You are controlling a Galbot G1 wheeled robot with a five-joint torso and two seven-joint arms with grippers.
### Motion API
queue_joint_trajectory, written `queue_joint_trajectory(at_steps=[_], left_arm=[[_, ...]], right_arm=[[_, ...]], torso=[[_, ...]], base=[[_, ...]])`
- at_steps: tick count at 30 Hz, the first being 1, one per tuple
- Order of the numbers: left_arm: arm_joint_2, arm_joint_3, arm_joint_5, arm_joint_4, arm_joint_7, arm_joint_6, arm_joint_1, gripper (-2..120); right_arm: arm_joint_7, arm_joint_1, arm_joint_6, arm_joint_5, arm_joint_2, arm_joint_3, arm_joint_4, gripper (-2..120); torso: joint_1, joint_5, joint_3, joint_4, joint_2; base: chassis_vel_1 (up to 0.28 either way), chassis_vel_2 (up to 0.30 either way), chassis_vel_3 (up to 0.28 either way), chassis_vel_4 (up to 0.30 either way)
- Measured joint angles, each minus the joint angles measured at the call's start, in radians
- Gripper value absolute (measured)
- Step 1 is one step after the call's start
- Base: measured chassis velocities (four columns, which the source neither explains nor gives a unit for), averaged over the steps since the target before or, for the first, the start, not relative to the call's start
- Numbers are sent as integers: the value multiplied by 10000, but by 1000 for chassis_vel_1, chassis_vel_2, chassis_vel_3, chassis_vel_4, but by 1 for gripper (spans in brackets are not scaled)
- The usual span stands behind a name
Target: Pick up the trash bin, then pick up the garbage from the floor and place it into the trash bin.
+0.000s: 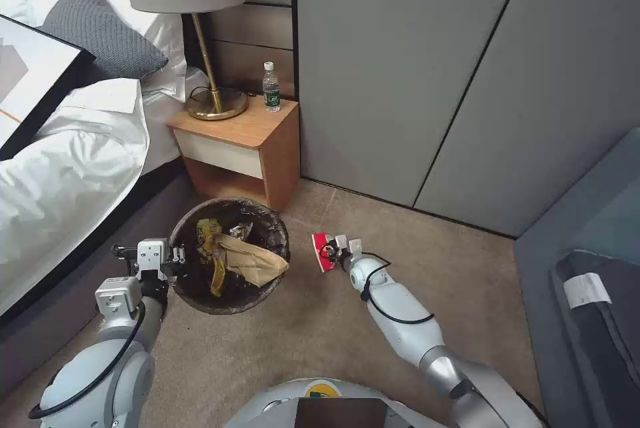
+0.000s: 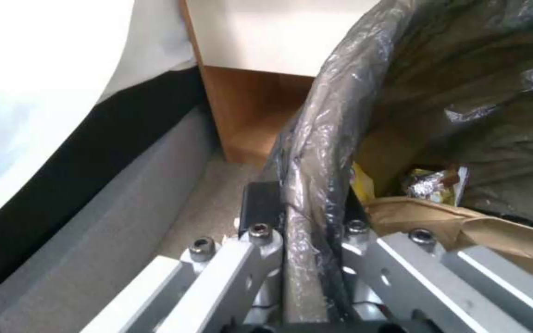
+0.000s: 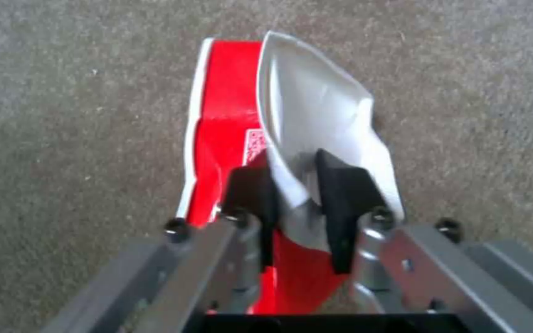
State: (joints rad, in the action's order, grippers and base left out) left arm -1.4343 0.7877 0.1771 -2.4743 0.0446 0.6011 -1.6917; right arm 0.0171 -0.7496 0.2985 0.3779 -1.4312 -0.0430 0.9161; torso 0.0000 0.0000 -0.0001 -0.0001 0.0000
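Note:
The trash bin [image 1: 267, 228], lined with a crinkled dark bag, stands in front of the nightstand with a brown paper scrap [image 1: 252, 259] and yellow wrappers [image 1: 208, 231] inside. My left gripper [image 1: 175, 256] is shut on its left rim; the left wrist view shows the bagged rim [image 2: 322, 138] pinched between the black pads [image 2: 259, 203]. A crushed red-and-white paper cup [image 1: 323, 249] is to the right of the bin, on the carpet. My right gripper [image 1: 340, 246] is closing on the cup's white wall [image 3: 316, 120], with the red side [image 3: 226, 120] beside the pads [image 3: 340, 185].
A wooden nightstand [image 1: 243, 141] behind the bin carries a brass lamp [image 1: 215, 98] and an upright green-labelled bottle [image 1: 271, 87]. The bed [image 1: 73, 161] runs along the left. Grey wardrobe panels [image 1: 433, 68] close the back, and a dark grey seat [image 1: 593, 308] sits at the right.

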Motion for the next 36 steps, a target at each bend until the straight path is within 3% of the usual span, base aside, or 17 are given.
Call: queue_joint_trajectory(at_steps=[3,18,23,26,36], left_arm=[[21,-16,-2,38,-3,-2,34,4],[33,-35,-6,142,-13,-22,106,4],[47,-33,3,143,-18,-24,136,4],[50,-30,18,143,-28,-25,134,4],[132,25,89,147,-46,-26,106,4]], right_arm=[[-7,-3,-24,0,20,-13,21,3],[-142,-98,-214,-130,25,-94,207,3],[-267,-523,-140,-70,442,-199,1593,3],[-279,-1071,169,189,890,-399,3403,3],[-315,-2268,949,1085,1905,-1160,7024,3]], torso=[[0,0,0,0,0],[0,1,0,2,0],[0,1,0,1,0],[0,2,0,2,0],[0,2,0,1,0]], base=[[0,0,0,0],[0,0,0,0],[0,0,0,0],[0,0,0,0],[0,0,0,0]])
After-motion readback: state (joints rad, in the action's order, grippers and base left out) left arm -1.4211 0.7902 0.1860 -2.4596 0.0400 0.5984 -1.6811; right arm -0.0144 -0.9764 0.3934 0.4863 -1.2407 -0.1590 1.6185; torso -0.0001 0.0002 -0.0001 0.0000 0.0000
